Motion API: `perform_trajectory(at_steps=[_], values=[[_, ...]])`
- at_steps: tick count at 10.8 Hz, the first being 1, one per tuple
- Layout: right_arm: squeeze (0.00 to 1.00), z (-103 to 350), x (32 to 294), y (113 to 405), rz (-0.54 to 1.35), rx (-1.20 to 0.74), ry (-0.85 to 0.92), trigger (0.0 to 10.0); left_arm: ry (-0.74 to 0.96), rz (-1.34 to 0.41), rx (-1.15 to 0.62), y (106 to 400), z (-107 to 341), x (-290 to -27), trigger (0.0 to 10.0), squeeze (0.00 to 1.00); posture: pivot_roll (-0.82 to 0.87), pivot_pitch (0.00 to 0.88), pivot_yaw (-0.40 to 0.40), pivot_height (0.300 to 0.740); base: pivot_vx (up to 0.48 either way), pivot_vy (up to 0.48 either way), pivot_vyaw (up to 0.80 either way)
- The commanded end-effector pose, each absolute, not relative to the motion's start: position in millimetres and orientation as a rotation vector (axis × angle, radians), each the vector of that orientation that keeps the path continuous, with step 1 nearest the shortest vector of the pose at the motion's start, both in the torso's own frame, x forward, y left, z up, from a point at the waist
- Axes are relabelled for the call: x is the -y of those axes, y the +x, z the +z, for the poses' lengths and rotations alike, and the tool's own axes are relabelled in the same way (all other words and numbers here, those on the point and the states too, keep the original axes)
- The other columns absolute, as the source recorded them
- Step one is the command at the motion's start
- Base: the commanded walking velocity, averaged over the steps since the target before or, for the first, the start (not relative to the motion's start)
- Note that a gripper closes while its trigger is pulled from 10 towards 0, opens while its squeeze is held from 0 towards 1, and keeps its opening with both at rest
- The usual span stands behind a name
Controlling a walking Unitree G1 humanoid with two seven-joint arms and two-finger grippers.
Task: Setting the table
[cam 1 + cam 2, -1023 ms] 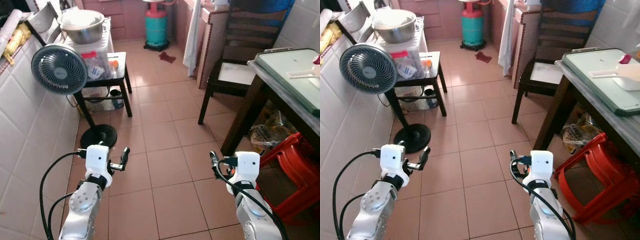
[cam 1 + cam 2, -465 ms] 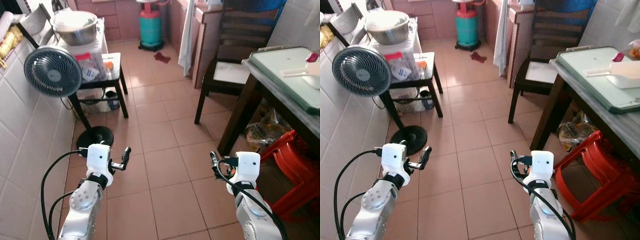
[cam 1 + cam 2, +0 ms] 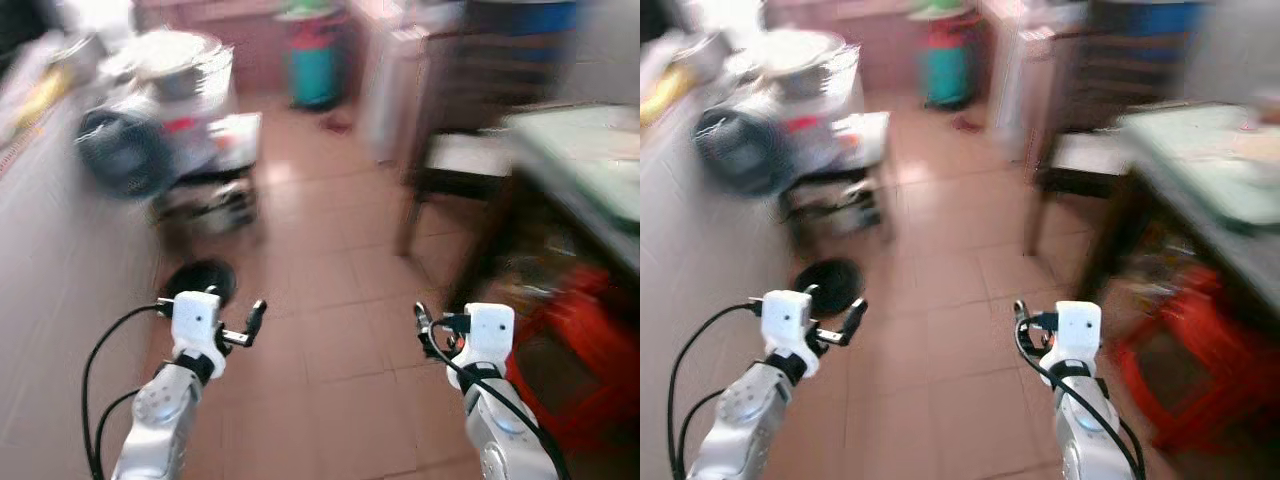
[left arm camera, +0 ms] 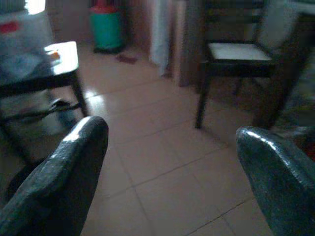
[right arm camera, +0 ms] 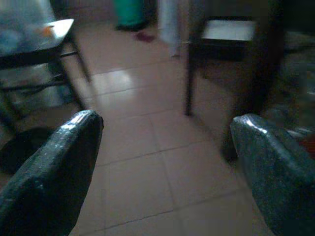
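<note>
The picture is blurred by motion. A table (image 3: 585,150) with a pale green top stands at the right, a dark wooden chair (image 3: 462,160) pushed up beside it. My left gripper (image 3: 254,318) is held low over the tiled floor at the left, open and empty; the left wrist view shows its fingers (image 4: 74,167) wide apart above bare tiles. My right gripper (image 3: 421,324) is held the same way at the right, open with nothing in it, its fingers (image 5: 59,162) spread in the right wrist view.
A standing fan (image 3: 125,160) and a low dark side table (image 3: 215,150) carrying a metal bowl (image 3: 180,65) stand at the left by the tiled wall. A green gas cylinder (image 3: 318,70) is at the back. A red stool (image 3: 590,340) sits under the table.
The whole picture has shifted and blurred, so the camera is moving. Both arms keep the same pose, and both grippers stay open.
</note>
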State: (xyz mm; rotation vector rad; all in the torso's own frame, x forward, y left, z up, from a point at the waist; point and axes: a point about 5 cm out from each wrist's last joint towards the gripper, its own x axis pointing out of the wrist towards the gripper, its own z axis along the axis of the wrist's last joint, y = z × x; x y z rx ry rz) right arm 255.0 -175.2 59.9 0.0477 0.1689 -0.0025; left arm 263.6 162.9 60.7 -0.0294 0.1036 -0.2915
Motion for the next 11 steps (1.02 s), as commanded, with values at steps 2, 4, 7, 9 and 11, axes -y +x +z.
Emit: perform_trajectory(at_steps=[2, 4, 7, 9, 11], values=[[0.0, 61.0, 178.6, 254.1, -0.017, -0.164, 0.045, 10.0, -0.027, -0.318, -0.085, 265.5, 66.4, -158.3, 10.0, 0.0, -0.04, 0.037, 0.077, 0.74, 0.306, 0.0, -0.8], [0.0, 64.3, 176.3, 254.1, -0.004, -0.147, 0.035, 10.0, -0.046, -0.328, -0.078, 265.3, 67.4, -156.6, 10.0, 0.0, -0.05, 0.039, 0.075, 0.74, 0.317, 0.0, -0.61], [0.0, 68.3, 174.6, 255.1, 0.014, -0.128, 0.018, 10.0, -0.044, -0.334, -0.086, 263.6, 66.0, -154.7, 10.0, 0.0, -0.05, 0.041, 0.07, 0.74, 0.317, 0.0, 0.0], [0.0, 69.7, 173.6, 255.0, 0.02, -0.123, 0.014, 10.0, -0.036, -0.303, -0.1, 264.1, 63.8, -157.2, 10.0, 0.0, -0.05, 0.041, 0.07, 0.74, 0.152, 0.0, -0.28], [0.0, 70.3, 172.4, 255.3, 0.022, -0.121, 0.016, 10.0, -0.065, -0.248, -0.133, 265.4, 59.5, -161.5, 10.0, 0.0, -0.05, 0.042, 0.07, 0.74, 0.0, 0.0, -0.77]])
